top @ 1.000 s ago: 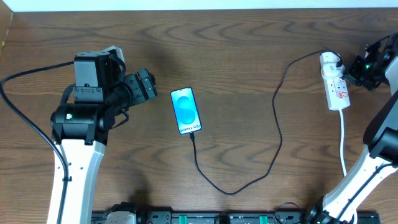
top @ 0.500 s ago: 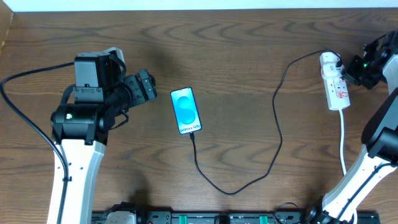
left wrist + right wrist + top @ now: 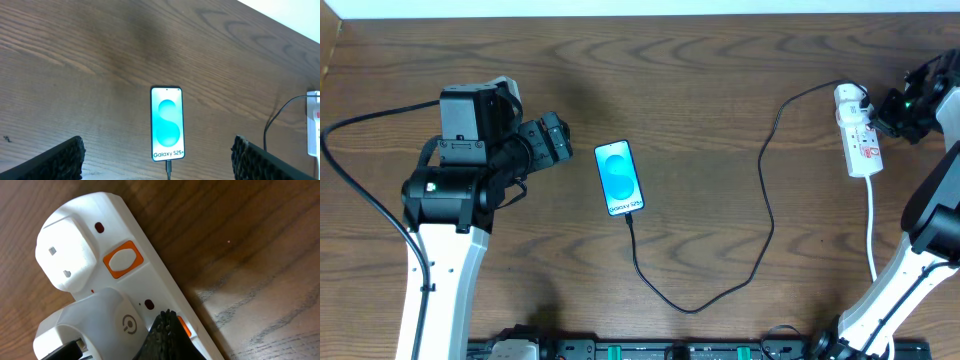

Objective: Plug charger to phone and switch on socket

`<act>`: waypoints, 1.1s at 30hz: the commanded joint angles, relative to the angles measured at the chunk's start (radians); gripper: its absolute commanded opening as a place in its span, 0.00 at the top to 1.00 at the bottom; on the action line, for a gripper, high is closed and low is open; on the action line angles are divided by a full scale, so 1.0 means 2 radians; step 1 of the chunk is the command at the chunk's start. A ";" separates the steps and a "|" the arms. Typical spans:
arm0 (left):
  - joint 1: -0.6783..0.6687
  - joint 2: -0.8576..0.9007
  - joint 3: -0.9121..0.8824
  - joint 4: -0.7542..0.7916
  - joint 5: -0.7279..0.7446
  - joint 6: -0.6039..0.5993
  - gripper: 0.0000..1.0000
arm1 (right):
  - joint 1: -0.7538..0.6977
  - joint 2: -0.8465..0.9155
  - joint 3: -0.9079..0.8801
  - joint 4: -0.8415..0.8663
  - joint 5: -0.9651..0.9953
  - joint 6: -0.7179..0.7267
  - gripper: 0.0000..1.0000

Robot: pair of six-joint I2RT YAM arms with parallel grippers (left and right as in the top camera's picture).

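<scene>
1. At the worktop's (image 3: pixel 720 80) right edge, my right hand (image 3: pixel 167 330) is closed tight on nothing, tip at the socket (image 3: pixel 145 240), partly hiding an orange switch (image 3: pixel 185 326).
2. My left hand (image 3: pixel 553 140) gapes wide, empty, just left of the phone (image 3: pixel 619 178).
3. Black charger (image 3: pixel 767 200) loops from the phone's lower edge to the socket.

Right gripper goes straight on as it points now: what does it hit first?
The socket. The shut right gripper points at the strip, tip beside the half-hidden orange switch, so it would likely land on or by that switch. Whether it touches now is unclear.
</scene>
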 commanded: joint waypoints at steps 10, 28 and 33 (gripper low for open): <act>0.002 0.002 -0.002 -0.002 -0.003 -0.003 0.07 | 0.055 0.018 -0.020 -0.040 -0.162 0.021 0.99; 0.002 0.002 -0.002 -0.003 -0.003 -0.003 0.07 | -0.054 -0.152 0.034 -0.047 -0.105 0.039 0.98; 0.002 0.002 -0.002 -0.003 -0.003 -0.003 0.07 | -0.039 -0.246 0.034 -0.084 -0.105 -0.004 0.96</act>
